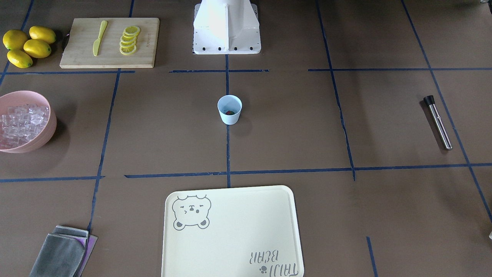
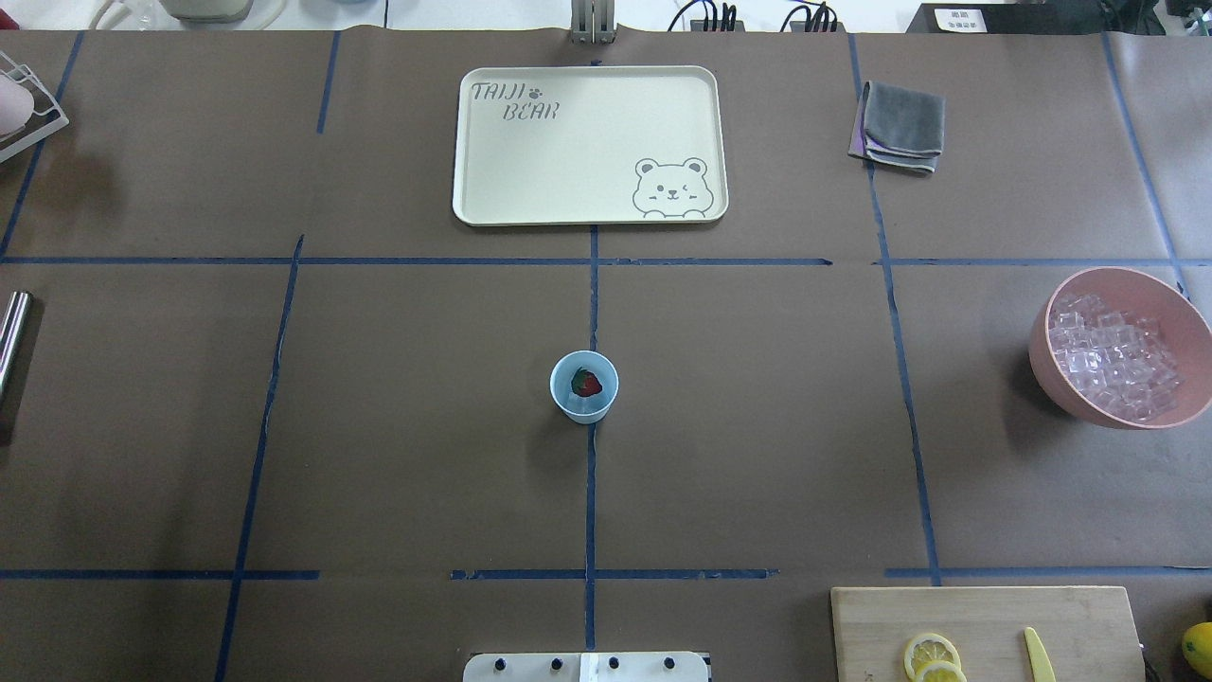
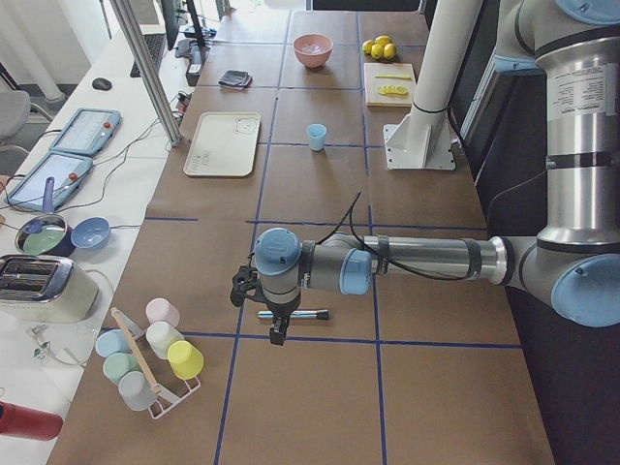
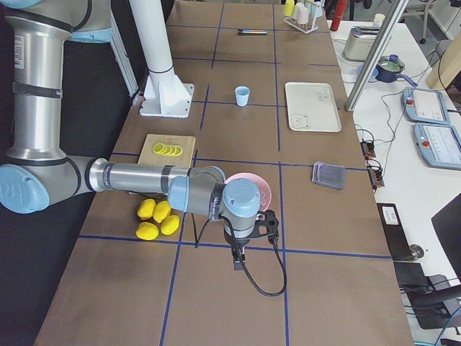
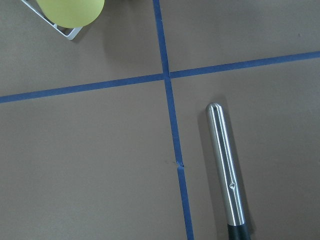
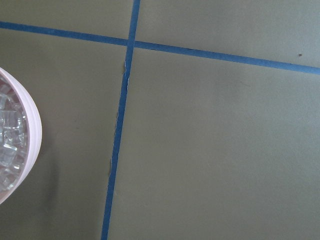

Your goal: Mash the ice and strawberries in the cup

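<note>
The pale blue cup stands upright at the table's middle, also seen in the front view. A red strawberry with some green lies inside it. The ice fills a pink bowl at the table's right edge; the right wrist view shows it at the frame's left. My left gripper hangs over a metal muddler with a black end. My right gripper hangs beside the bowl. Each shows only in a side view, and each is wide open.
A cream bear tray lies beyond the cup. A cutting board carries lemon slices and a yellow knife, with whole lemons beside it. A grey cloth lies far right. A rack of cups stands by the muddler.
</note>
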Robot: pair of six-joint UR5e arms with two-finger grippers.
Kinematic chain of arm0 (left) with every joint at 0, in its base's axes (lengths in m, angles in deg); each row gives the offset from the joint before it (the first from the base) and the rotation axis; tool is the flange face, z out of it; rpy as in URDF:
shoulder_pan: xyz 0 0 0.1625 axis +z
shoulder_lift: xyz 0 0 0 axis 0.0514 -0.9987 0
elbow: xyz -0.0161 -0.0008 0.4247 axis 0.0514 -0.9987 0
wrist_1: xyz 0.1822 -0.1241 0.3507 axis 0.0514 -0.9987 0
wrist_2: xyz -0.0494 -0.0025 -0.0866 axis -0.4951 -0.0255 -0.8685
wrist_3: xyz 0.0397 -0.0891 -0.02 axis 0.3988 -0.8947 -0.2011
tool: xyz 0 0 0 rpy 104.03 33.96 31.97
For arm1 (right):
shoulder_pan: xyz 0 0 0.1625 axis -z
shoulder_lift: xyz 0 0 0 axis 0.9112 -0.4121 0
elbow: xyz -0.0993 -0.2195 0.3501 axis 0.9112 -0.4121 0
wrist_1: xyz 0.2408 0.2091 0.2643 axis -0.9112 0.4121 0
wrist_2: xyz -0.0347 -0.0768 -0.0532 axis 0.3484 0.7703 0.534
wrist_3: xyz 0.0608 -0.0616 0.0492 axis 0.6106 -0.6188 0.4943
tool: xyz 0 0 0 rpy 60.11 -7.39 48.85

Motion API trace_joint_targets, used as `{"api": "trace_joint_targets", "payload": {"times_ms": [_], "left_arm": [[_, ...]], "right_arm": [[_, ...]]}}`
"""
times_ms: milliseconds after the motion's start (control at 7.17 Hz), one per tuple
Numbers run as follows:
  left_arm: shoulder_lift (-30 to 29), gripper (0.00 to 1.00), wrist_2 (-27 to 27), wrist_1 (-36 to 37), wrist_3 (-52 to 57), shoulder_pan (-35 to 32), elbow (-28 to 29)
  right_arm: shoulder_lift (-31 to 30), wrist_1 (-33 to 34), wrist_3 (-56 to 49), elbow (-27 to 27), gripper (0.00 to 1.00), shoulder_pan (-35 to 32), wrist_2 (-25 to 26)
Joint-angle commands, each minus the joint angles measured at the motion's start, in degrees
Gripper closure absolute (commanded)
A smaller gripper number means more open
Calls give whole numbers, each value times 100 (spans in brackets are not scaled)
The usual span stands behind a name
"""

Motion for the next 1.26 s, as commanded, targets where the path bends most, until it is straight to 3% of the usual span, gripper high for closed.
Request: {"api": "trace_joint_targets", "payload": {"times_ms": [0, 1116], "left_arm": [[-4, 0, 9, -7, -2, 0, 3], [66, 0, 9, -7, -2, 0, -15]], "right_arm": [[1, 0, 10, 0, 1, 0, -41], [1, 0, 10, 0, 1, 0, -51]]}}
